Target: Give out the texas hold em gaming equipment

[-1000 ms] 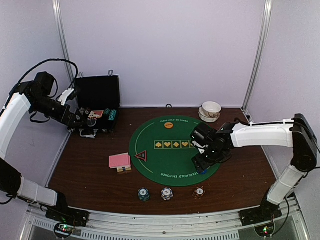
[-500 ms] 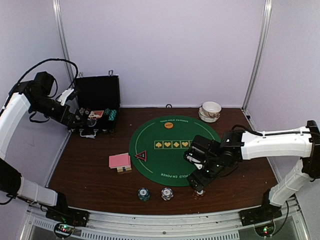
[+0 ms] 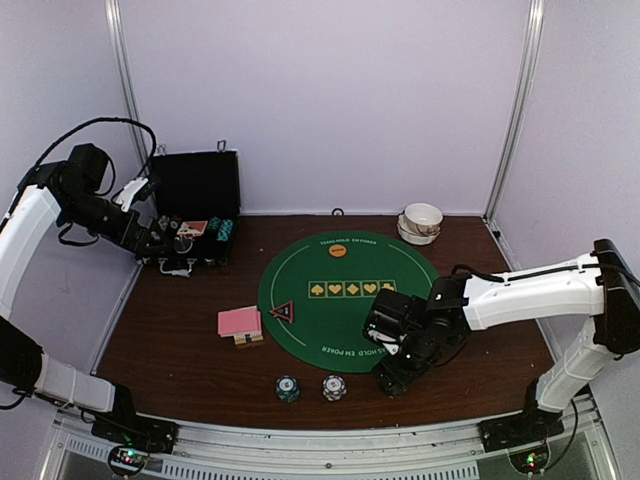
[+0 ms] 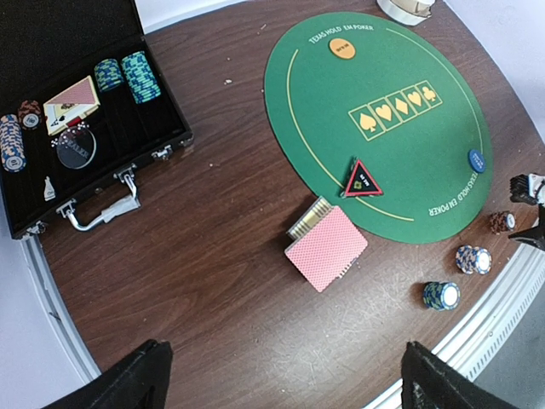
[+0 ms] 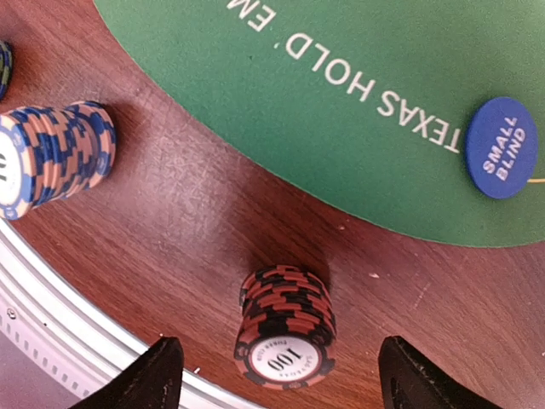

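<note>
My right gripper (image 3: pixel 392 375) is open at the table's near edge. In the right wrist view its fingers stand on either side of a red-black chip stack (image 5: pixel 285 336) without touching it; the top view hides this stack. The blue disc (image 5: pixel 501 146) lies on the green mat (image 5: pixel 341 85). Two more chip stacks (image 3: pixel 288 388) (image 3: pixel 334 387) stand left of the gripper. Pink cards (image 3: pixel 239 322) lie beside the red-black triangle (image 3: pixel 282 311). The orange disc (image 3: pixel 337 251) is at the mat's far edge. My left gripper (image 3: pixel 172 243) is open and empty, held high by the black case (image 3: pixel 195 215).
The open black case (image 4: pixel 81 111) holds more chips and cards at the far left. Stacked white bowls (image 3: pixel 422 222) stand at the back right. The metal table rail (image 5: pixel 51 281) runs just below the red-black stack.
My right gripper has moved from over the mat toward the near edge and now straddles the red-black chip stack, covering it from above. The left arm has not moved.
</note>
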Controlling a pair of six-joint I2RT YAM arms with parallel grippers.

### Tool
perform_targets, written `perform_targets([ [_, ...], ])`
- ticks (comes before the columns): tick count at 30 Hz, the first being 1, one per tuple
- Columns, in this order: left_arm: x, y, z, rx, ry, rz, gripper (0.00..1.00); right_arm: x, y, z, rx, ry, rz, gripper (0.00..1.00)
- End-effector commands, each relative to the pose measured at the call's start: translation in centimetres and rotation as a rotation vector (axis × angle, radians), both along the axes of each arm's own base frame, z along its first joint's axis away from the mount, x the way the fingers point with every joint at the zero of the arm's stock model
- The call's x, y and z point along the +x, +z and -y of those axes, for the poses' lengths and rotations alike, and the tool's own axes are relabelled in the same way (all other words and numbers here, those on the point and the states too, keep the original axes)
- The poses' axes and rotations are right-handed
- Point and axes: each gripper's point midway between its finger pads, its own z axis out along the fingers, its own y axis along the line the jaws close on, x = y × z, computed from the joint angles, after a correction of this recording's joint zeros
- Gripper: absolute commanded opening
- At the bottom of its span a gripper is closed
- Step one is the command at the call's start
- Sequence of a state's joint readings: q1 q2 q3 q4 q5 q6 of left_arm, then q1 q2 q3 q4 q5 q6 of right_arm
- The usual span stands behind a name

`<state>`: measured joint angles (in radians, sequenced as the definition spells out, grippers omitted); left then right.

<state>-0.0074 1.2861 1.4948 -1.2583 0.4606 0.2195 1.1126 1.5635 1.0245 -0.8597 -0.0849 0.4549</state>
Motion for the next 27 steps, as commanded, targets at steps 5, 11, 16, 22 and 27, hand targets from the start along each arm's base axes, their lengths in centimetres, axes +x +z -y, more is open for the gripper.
perform_targets([
  [5,-0.56,1.11,0.40,-0.013,-0.027,0.037,0.97,-0.47,-2.25,-0.03,-0.023,-0.001,-0.025,0.80],
  [11,-0.54,1.11,0.32,-0.004,-0.030,0.041,0.98,-0.22,-2.44,0.20,-0.034,-0.010,-0.011,0.77],
  [16,-0.55,1.04,0.37,-0.008,-0.030,0.037,0.97,-0.13,-2.34,0.24,-0.037,-0.014,-0.005,0.72],
  [22,-0.65,1.04,0.42,-0.011,-0.032,0.038,0.98,0.20,-2.29,0.56,-0.053,-0.013,0.009,0.67],
  [27,-0.61,1.15,0.44,-0.012,-0.031,0.040,0.98,0.14,-2.50,0.43,-0.052,-0.010,0.000,0.62],
])
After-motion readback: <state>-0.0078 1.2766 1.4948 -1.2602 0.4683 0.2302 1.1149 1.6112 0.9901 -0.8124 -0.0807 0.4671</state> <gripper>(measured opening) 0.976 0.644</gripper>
